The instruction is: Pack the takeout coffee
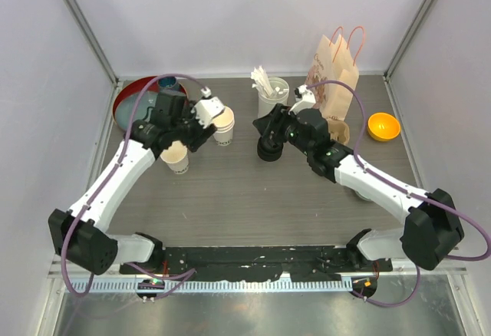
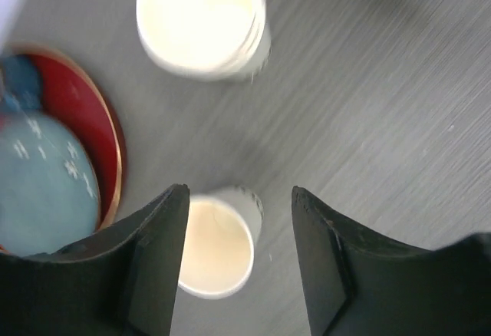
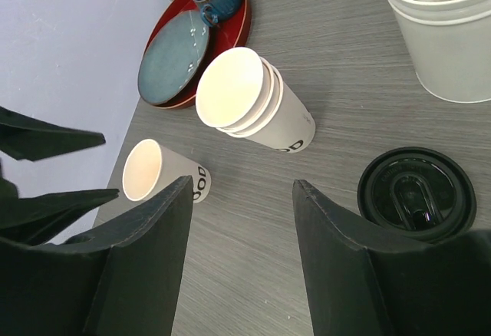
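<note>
A single white paper cup [image 1: 177, 156] with a dark print stands upright and lidless on the table. My left gripper [image 1: 186, 138] hangs open just above it; in the left wrist view the cup [image 2: 219, 248] sits below the gap, near the left finger, and I see no contact. A stack of nested white cups [image 1: 223, 125] stands just beyond it. Black lids [image 1: 268, 150] are piled at mid-table. My right gripper [image 1: 265, 130] is open and empty close by the lids [image 3: 416, 194], with the single cup [image 3: 157, 171] to its left.
A white container of sticks [image 1: 272, 94] stands at the back centre. A paper bag [image 1: 337, 64] is behind the right arm, with a tan carrier [image 1: 341, 130] partly hidden below it. An orange bowl [image 1: 383, 126] sits right, and a red plate [image 1: 126, 102] with blue dishes sits back left.
</note>
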Controlling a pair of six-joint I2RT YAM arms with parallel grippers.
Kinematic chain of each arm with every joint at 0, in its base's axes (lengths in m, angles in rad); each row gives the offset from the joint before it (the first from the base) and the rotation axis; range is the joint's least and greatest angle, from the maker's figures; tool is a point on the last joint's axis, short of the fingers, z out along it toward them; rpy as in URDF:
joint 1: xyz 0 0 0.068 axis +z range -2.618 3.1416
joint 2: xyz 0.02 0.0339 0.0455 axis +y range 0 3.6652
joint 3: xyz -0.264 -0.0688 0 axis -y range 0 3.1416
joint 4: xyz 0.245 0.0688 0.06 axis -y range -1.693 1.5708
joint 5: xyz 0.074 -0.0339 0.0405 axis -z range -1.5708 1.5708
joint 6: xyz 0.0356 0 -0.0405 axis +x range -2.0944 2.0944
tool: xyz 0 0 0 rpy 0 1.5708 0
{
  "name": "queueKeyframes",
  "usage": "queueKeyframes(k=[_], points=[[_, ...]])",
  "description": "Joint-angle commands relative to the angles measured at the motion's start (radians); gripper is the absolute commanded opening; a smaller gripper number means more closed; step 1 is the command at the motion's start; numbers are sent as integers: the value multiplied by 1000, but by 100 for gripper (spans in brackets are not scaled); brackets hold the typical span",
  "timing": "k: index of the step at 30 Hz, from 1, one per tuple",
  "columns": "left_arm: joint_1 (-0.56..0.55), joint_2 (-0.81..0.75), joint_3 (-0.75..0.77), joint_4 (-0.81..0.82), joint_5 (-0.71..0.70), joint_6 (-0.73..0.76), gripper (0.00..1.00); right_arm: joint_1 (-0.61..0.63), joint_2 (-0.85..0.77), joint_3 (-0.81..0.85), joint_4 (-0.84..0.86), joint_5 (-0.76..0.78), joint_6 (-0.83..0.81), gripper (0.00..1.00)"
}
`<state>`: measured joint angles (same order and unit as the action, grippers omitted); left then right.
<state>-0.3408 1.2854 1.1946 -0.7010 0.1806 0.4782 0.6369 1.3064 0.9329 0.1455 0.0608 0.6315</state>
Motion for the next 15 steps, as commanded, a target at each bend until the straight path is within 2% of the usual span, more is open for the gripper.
queueKeyframes(k=[1,4,8,15], points=[[-148,89,128,6,-47,49,57,1,42,9,65,-27,17,60],[-185,219,222,0,-98,82,52,1,66,18,57,-30,20,60],[-190,385,423,-71,-79,77,49,-2,80,26,42,-36,13,61],[-188,509,520,-69,-72,88,46,-25,77,21,25,-27,-1,61]])
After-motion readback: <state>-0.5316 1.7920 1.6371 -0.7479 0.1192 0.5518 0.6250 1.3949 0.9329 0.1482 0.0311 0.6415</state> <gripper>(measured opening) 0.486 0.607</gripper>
